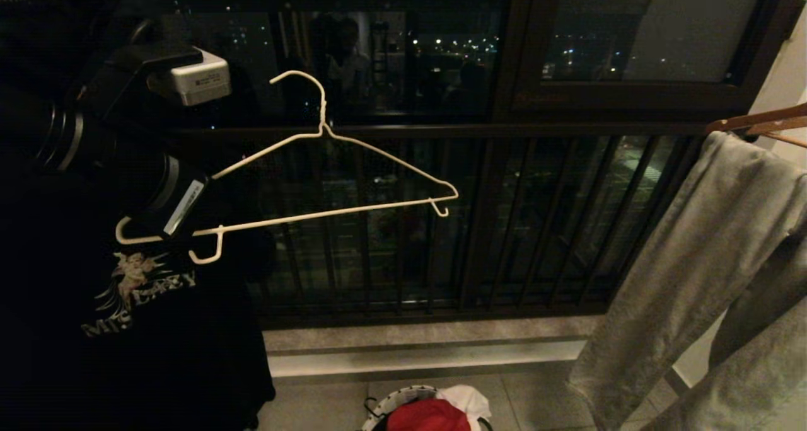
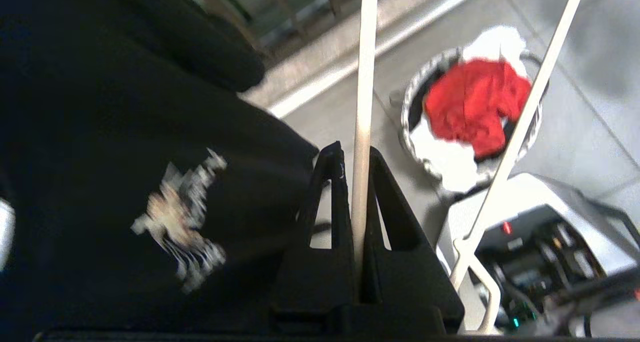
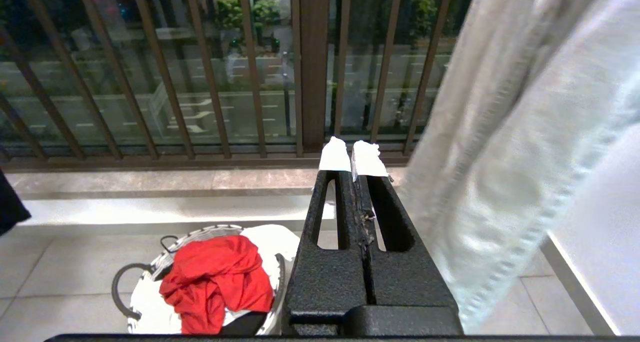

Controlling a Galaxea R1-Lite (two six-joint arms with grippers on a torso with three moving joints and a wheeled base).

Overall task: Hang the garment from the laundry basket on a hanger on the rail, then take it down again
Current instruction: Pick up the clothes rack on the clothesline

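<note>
A: Left gripper (image 2: 356, 182) pinched tight on the thin white hanger (image 1: 328, 166), on one of its sloping shoulders. Held up in the air, off any rail.

B: Why held there?

A: Probably to keep the hanger level, ready for a shirt.

B: And the red garment (image 3: 215, 279)?

A: Down in the laundry basket (image 3: 150, 272) on the floor, bunched on top of white cloth. Not picked up yet.

B: Right gripper (image 3: 354, 157)?

A: Closed on nothing, just parked above the basket, beside hanging grey trousers (image 1: 693, 261).

B: Anything close by?

A: Black T-shirt (image 1: 139, 317) right under the hanger. Easy to snag!
</note>
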